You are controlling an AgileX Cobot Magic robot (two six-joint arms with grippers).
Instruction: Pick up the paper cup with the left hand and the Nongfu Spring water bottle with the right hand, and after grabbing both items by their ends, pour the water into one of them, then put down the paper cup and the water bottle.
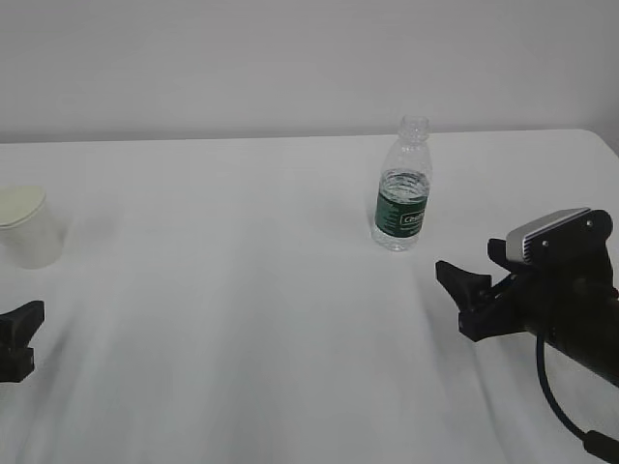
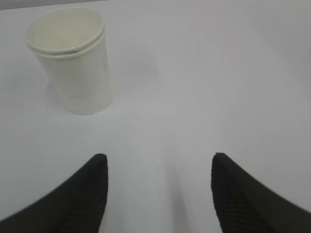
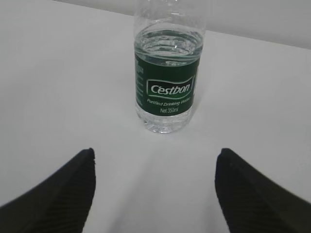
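Both empty: left pincer (image 2: pixel 158 194) spread short of paper cup (image 2: pixel 70 60) at table (image 1: pixel 242 290) edge; right pincer (image 3: pixel 155 194) spread before capless, upright water bottle (image 3: pixel 167 73). Risked toppling, spilling if nudged off-centre.

paper cup (image 1: pixel 29 227) far left, water bottle (image 1: pixel 402 186) upright right of centre, white table (image 1: pixel 242 319)

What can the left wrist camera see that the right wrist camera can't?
Only the left wrist view shows the paper cup, standing upright ahead and to the left of the open left gripper. Only the right wrist view shows the water bottle with its green label, upright ahead of the open right gripper. Both show two black fingertips holding nothing, over the white table.
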